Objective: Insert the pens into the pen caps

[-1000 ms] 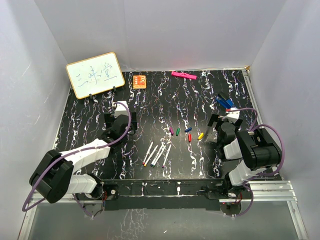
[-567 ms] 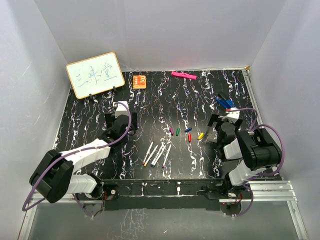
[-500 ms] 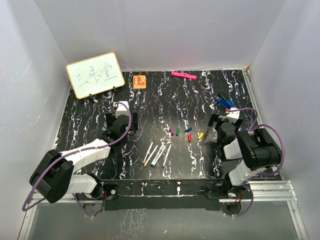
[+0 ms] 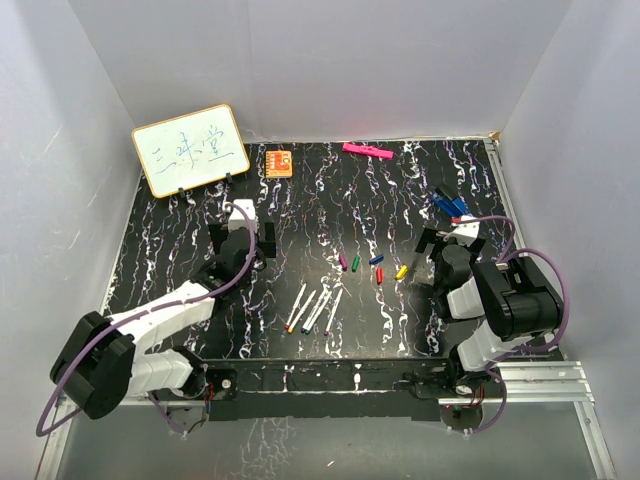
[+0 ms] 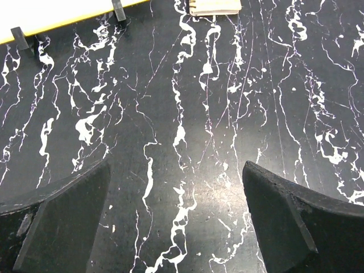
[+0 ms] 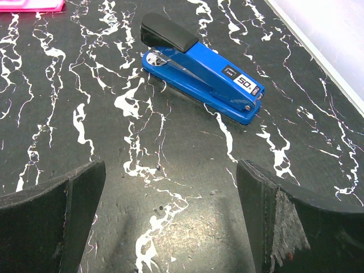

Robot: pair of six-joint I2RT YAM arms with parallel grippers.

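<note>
Hovering over the marbled table (image 5: 170, 114), we hold left gripper (image 5: 176, 187) and right gripper (image 6: 170, 193) spread wide, gripping nothing; the pens (image 4: 313, 308) lie fanned together between our arms, the pen caps (image 4: 372, 264) in a row just beyond, a blue stapler (image 6: 202, 68) before the right.

Left gripper (image 4: 241, 234) seemingly slightly farther forward

Both arms are white links joined by bulky black joint housings. The left arm (image 4: 165, 312), lower left of the overhead view, and the right arm (image 4: 492, 300), lower right, each trail a looping purple cable. The left gripper (image 5: 176, 170) and right gripper (image 6: 170, 168) have matte black, wedge-shaped fingers (image 5: 62, 216). The one at lower right of the right wrist view is scuffed grey.
</note>
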